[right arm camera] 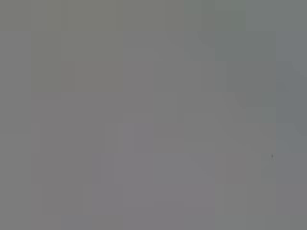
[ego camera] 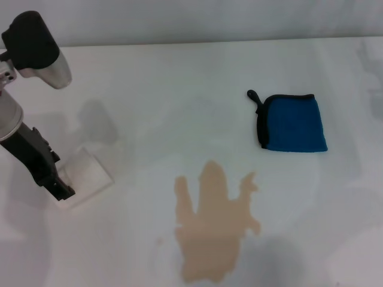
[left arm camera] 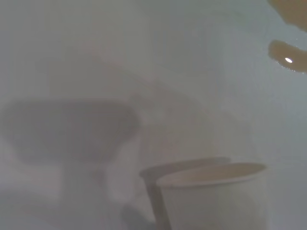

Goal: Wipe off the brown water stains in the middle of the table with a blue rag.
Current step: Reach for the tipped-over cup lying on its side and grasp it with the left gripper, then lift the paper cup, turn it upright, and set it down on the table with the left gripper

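While the brown water stains point(ego camera: 212, 230) sit low in the middle of the head view, nothing touches them. They make one tan puddle with finger shapes on the white table point(ego camera: 179, 84). At the left edge, a bit higher, the left arm slants down from the upper left corner, and the left gripper point(ego camera: 60, 191) is right at a white paper cup point(ego camera: 87, 176). The left wrist view shows that cup point(left arm camera: 213, 196) close up, but whether the gripper squeezes it cannot be told. Farther back, at the right, the blue rag point(ego camera: 293, 124) lies flat and folded, well apart from the puddle. The right arm is nowhere in the head view.
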